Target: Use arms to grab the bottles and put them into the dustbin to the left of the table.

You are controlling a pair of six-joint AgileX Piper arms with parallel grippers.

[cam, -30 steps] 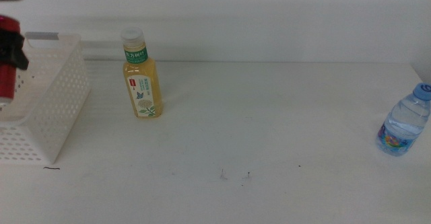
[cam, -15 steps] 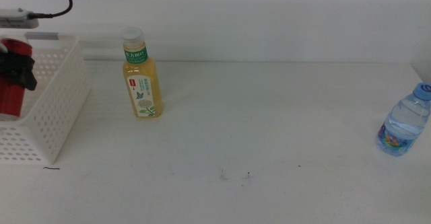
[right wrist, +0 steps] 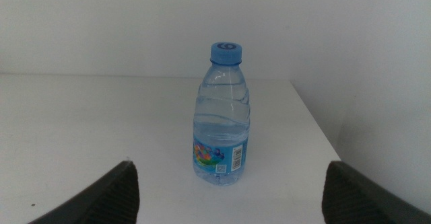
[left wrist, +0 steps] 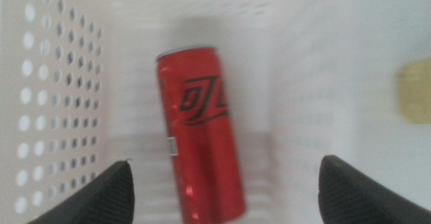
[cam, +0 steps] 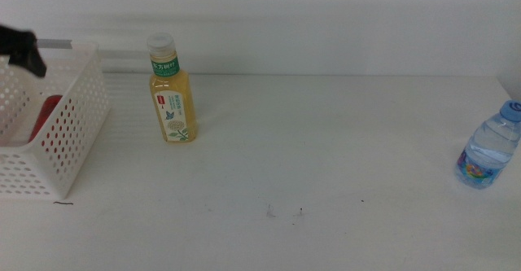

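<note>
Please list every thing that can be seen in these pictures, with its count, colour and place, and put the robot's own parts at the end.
Soda can: one, red, lying on its side inside the dustbin.
Tea bottle: one, yellow with white cap and green label, upright on the table just right of the dustbin.
Water bottle: one, clear with blue cap, upright near the table's right edge.
Dustbin: one, white with perforated sides, at the left end of the table.
Table: one, white, with a few tiny dark specks near the front.
Left gripper: one, black, above the dustbin, fingers open over the can.
Right gripper: one, black, fingers open, facing the water bottle; out of the middle view.
</note>
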